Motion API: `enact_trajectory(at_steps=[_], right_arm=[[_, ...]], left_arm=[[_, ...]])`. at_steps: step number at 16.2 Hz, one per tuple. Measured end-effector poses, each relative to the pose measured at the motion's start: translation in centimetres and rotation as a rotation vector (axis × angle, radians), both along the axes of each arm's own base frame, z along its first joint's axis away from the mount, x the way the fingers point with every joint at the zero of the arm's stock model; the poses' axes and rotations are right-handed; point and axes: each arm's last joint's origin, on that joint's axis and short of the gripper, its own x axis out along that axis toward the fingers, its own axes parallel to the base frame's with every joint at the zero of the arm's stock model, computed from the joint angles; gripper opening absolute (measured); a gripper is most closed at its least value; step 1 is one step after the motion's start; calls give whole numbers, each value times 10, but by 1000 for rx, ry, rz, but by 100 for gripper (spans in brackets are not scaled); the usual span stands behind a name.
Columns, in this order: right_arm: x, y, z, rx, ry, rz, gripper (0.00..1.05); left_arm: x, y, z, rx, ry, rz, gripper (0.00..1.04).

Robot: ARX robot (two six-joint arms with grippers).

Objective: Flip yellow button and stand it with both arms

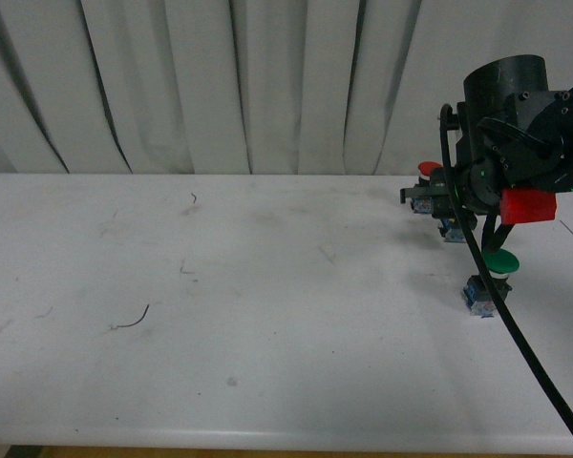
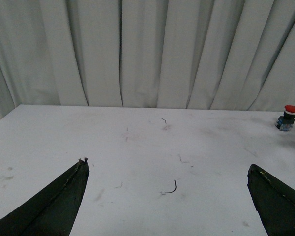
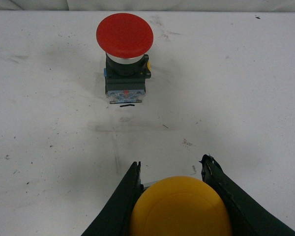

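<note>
Right wrist view: jaws of the right gripper [image 3: 171, 162] grasp the yellow button [image 3: 181, 206] by its body; the left gripper [image 2: 167, 163] has jaws released, empty.

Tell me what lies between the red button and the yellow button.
Nothing but bare, scuffed table lies between the red button and the yellow button. The right wrist view shows that stretch.

My right gripper [image 3: 171, 161] hung over the right end of the table [image 1: 267, 315], the task button [image 3: 181, 206] between its fingers. A second button [image 3: 125, 35] stood beyond it, and a third button [image 1: 501, 260] stood nearer me.
</note>
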Motion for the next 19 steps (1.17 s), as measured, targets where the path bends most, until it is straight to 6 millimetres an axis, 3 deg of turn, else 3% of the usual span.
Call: enact_trajectory(at_steps=[5, 19], right_arm=[[1, -1, -17, 10, 46, 9, 35], [4, -2, -17, 15, 53, 7, 35]], left_arm=[[0, 0, 0, 0, 0, 0, 98], [0, 0, 0, 0, 0, 0, 98]])
